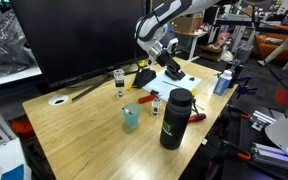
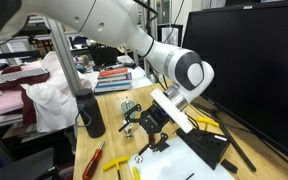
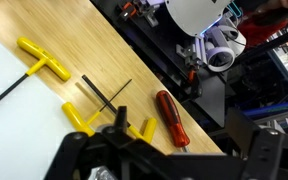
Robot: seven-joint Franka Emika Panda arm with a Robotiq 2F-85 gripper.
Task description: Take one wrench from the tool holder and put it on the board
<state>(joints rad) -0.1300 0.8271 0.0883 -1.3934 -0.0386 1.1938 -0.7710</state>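
The tool holder [image 1: 142, 76] is a low black wedge with a yellow accent, near the table's far side; it also shows in an exterior view [image 2: 210, 148]. The white board [image 1: 181, 79] lies flat beside it. My gripper [image 1: 170, 67] hangs well above the board, open and holding nothing. In the wrist view the board [image 3: 9, 85] fills the left. A yellow T-handle wrench [image 3: 44, 62] lies with its thin shaft over the board. A second yellow-handled wrench [image 3: 80, 117] rests on the wood in front of my gripper [image 3: 154, 165], whose fingertips show at the bottom of the frame.
A tall black bottle [image 1: 175, 118], a teal cup [image 1: 131, 117], a small glass [image 1: 119, 82] and a blue bottle [image 1: 222, 82] stand on the wooden table. A red screwdriver [image 3: 170, 118] lies near the table edge. A white disc [image 1: 58, 100] sits far off.
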